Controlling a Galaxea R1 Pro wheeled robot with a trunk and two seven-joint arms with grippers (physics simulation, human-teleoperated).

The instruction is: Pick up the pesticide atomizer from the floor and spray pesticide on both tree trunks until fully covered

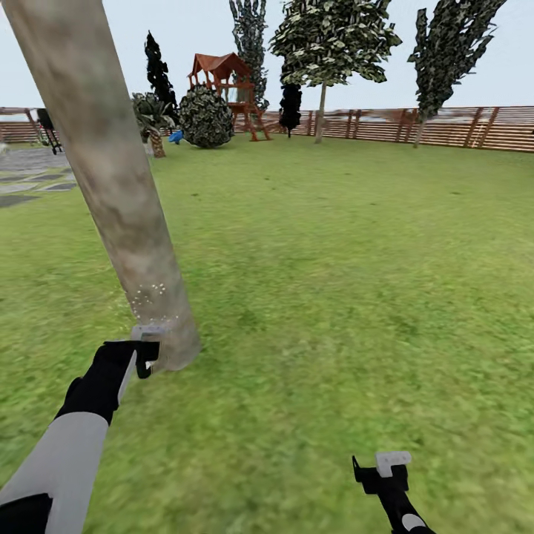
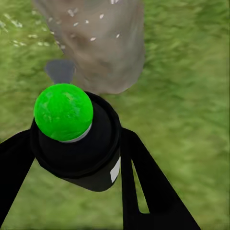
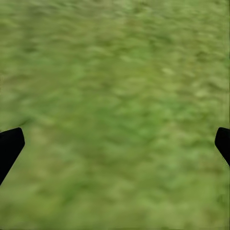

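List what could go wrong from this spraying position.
1. The spray specks mark a low patch of the near trunk, so its upper part may stay uncovered.
2. The left pincer holding the bottle sits close to the trunk base and could bump it.
3. The far tree may get forgotten.

a fenced garden: green lawn, slatted wooden fence, trees, a playset.

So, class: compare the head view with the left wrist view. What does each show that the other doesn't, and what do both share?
Head view alone: the fence, the playset, a far tree and the right gripper, open over grass. Left wrist view alone: the black atomizer with its green top, clamped between the left gripper's fingers. Both: the mottled tree trunk, white spray flecks on it, and the lawn.
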